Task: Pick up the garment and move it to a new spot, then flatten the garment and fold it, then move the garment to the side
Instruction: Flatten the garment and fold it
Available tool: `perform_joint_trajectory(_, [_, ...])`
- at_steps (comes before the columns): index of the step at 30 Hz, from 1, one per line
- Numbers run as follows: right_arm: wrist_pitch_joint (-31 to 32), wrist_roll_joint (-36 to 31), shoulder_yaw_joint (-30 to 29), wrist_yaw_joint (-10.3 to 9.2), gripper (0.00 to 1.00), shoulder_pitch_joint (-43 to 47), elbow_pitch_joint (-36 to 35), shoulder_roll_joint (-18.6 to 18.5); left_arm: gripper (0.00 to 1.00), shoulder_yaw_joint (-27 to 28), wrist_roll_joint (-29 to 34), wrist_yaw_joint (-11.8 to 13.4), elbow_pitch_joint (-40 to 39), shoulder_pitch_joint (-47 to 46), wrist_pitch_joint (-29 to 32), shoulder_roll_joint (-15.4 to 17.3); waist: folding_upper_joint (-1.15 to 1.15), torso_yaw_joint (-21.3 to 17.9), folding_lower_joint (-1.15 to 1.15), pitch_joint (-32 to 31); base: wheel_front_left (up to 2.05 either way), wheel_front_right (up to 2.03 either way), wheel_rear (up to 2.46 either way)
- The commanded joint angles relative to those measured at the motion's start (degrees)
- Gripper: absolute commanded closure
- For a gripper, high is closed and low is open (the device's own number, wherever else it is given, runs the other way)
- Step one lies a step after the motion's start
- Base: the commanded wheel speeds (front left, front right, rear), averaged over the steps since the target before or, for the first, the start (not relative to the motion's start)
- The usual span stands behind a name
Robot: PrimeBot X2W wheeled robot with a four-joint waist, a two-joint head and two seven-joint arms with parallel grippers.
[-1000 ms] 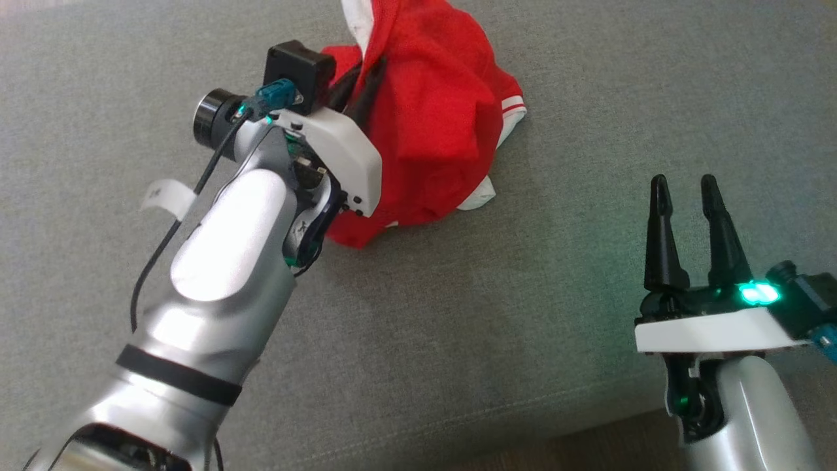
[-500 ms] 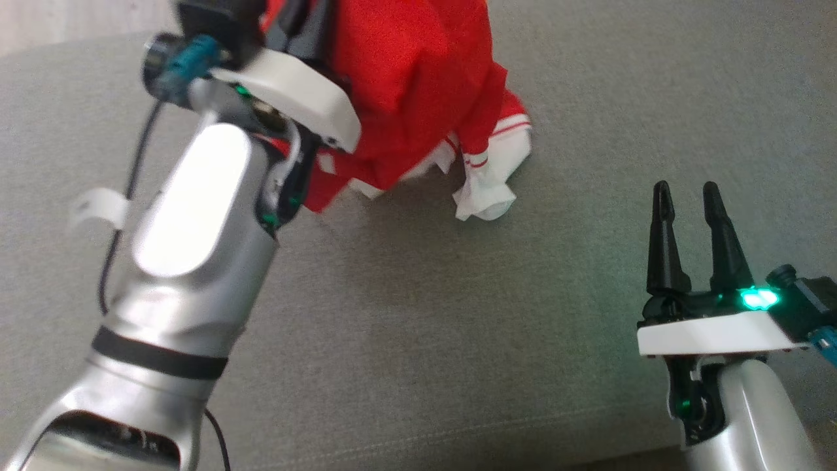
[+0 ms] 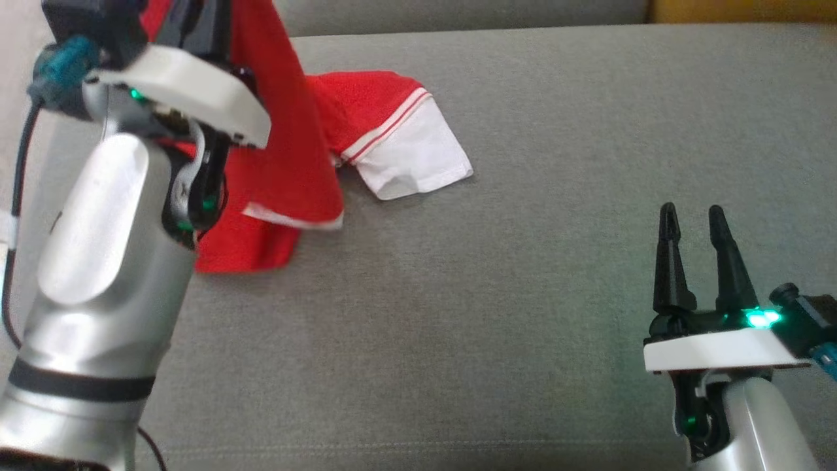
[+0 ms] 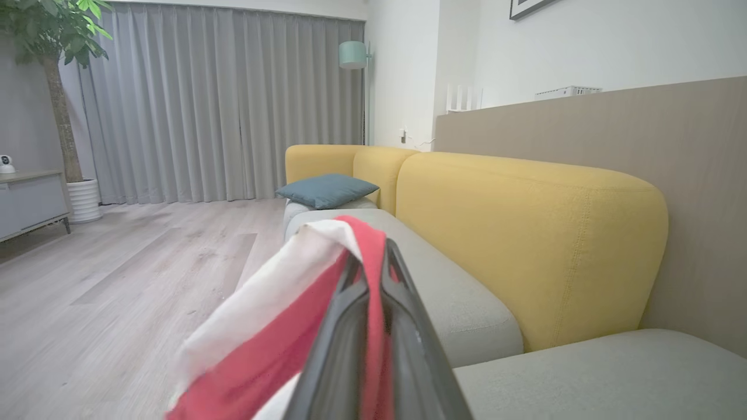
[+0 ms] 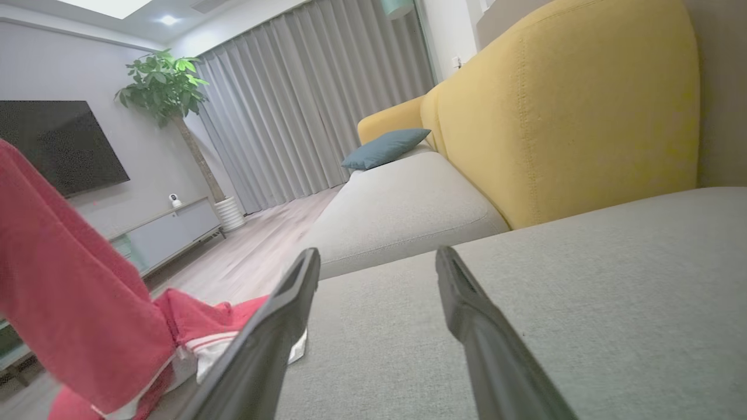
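Note:
The garment (image 3: 288, 150) is red mesh cloth with white trim. It hangs from my left gripper (image 3: 199, 19), which is raised at the upper left and shut on a fold of it. Its lower part trails on the grey sofa seat (image 3: 497, 301), with a white-ended sleeve (image 3: 418, 157) lying flat to the right. In the left wrist view the two fingers (image 4: 350, 326) pinch red and white cloth (image 4: 262, 326) above the seat. My right gripper (image 3: 692, 212) stands open at the lower right, apart from the garment. Its wrist view shows the spread gripper (image 5: 378, 256) with the garment (image 5: 70, 291) off to the left.
A yellow backrest (image 4: 525, 233) runs along the far side of the seat. A blue cushion (image 4: 327, 189) lies farther along the sofa. Wooden floor (image 4: 117, 280), a potted plant (image 4: 64, 116) and grey curtains (image 4: 222, 105) lie beyond. The seat's front seam (image 3: 392, 448) runs along the bottom.
My left gripper has risen and gone left with the garment, which has unrolled from a bunch into a hanging sheet with one sleeve spread on the seat. The head camera shifted. The right gripper stays open.

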Motion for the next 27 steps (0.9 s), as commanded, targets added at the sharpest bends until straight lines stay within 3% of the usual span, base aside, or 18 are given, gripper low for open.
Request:
perform_joint_trajectory(1, [-0.62, 0.16, 1.48, 0.44, 0.0, -1.16, -1.51, -0.32, 1.0, 2.05, -0.04, 0.16, -2.87, -1.66, 0.32, 2.88, 0.0, 1.21, 0.0, -0.83, 0.0, 0.0, 0.0])
perform_joint_trajectory(8, [-0.62, 0.63, 1.93, 0.44, 0.0, -1.36, -1.63, -0.32, 1.0, 5.5, 2.12, 3.66, -2.65, 2.76, -0.01, 10.21, 0.0, 1.63, 0.0, -1.05, 0.0, 0.0, 0.0])
perform_joint_trajectory(15, [-0.62, 0.53, 0.8, 0.44, 0.0, -0.55, -1.47, -0.32, 1.0, 9.5, 1.85, 5.22, -4.17, 8.92, -1.37, 16.49, 0.0, 2.26, 0.0, -1.62, 0.0, 0.0, 0.0])
perform_joint_trajectory(23, [-0.62, 0.4, 0.26, 0.44, 0.0, 0.23, -1.11, -0.32, 1.0, 10.26, 1.19, 5.55, -12.17, 15.22, 0.3, 19.78, 0.0, 3.87, 0.0, -3.04, 0.0, 0.0, 0.0])
perform_joint_trajectory(27, [-0.62, 0.46, 0.42, 0.44, 0.0, 0.47, -1.07, -0.32, 1.0, 12.49, 1.23, 7.96, -16.31, 15.95, 0.69, 21.02, 0.0, 4.61, 0.0, -3.43, 0.0, 0.0, 0.0])
